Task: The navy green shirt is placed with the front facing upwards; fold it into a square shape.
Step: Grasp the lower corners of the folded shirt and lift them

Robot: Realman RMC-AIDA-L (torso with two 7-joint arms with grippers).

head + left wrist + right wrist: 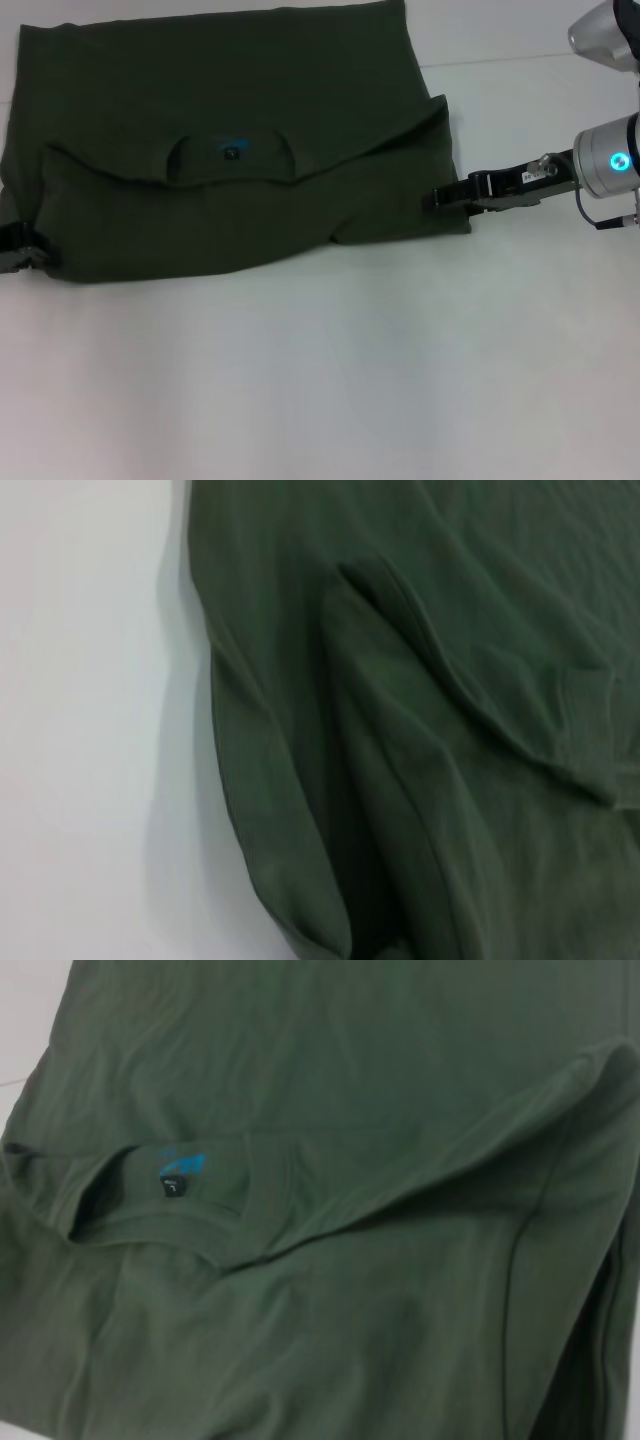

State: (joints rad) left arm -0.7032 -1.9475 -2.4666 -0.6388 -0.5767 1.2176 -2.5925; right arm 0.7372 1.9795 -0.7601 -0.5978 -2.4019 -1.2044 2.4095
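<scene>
Navy green shirt (230,190) folded over on the white table (320,380), blue neck label (233,149) showing, right gripper (440,197) at its right edge, left gripper (22,255) at its left edge mostly cut off, jaw state of either impossible to tell

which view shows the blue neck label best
The right wrist view: the blue neck label sits large inside the collar of the navy green shirt. The head view shows it only as a small blue spot. The left wrist view shows only folded cloth, no label.
</scene>
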